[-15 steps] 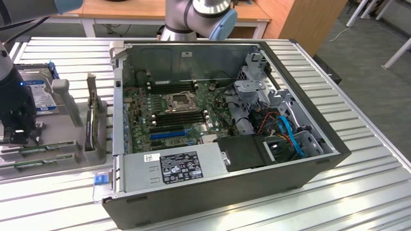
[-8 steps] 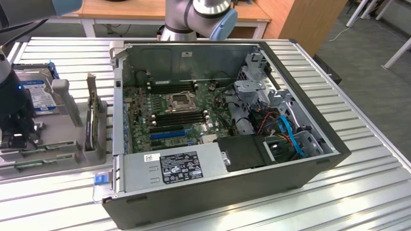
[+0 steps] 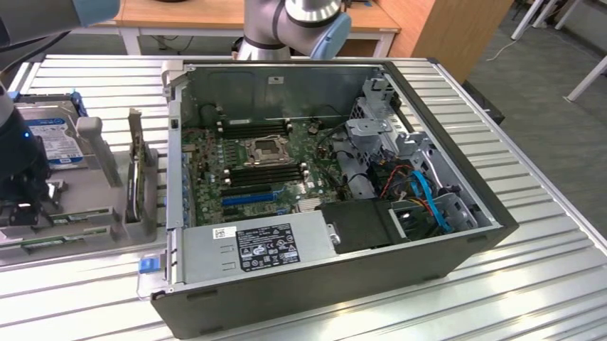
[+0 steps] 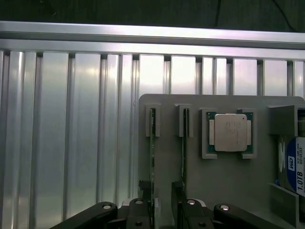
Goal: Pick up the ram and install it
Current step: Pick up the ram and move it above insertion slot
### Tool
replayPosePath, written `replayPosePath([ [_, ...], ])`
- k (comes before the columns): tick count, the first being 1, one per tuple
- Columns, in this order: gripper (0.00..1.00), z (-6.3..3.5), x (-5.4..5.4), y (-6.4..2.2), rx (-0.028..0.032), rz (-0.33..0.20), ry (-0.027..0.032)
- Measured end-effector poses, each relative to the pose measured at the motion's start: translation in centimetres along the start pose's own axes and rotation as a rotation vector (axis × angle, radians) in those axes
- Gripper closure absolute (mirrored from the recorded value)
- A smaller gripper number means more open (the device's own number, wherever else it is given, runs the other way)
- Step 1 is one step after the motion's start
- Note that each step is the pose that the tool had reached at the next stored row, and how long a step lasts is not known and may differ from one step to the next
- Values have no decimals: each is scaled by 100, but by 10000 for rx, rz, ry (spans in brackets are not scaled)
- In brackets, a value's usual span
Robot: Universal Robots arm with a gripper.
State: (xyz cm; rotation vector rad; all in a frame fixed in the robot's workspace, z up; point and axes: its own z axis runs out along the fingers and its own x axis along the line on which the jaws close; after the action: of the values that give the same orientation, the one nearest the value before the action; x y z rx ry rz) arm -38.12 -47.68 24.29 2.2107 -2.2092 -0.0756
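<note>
Two ram sticks stand on edge in slots of a grey holder (image 4: 167, 157): one ram stick (image 4: 152, 143) and a second (image 4: 183, 143) beside it. My gripper (image 4: 160, 193) is open and low over the holder. The first stick runs between the two fingers (image 4: 143, 188), close to one of them and not clamped. The second stick lies just outside the other finger. In the exterior view, the gripper (image 3: 24, 209) hangs at the far left over the ram sticks (image 3: 71, 217). The motherboard's black memory slots (image 3: 266, 172) sit inside the open computer case (image 3: 323, 284).
A silver processor chip (image 4: 230, 132) and a blue-labelled hard drive (image 4: 294, 167) share the holder. A card (image 3: 141, 177) stands upright in the holder, at its side next to the case. The case's walls, power supply (image 3: 266, 249) and cables (image 3: 417, 188) crowd around the motherboard. The table is ribbed metal (image 4: 71, 133).
</note>
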Motion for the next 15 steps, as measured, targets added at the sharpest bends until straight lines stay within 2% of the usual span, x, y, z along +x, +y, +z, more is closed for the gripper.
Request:
replayPosePath([
  [8,69,3,6,0,-1,0,0],
  [15,69,77,8,-4,0,0,-1],
])
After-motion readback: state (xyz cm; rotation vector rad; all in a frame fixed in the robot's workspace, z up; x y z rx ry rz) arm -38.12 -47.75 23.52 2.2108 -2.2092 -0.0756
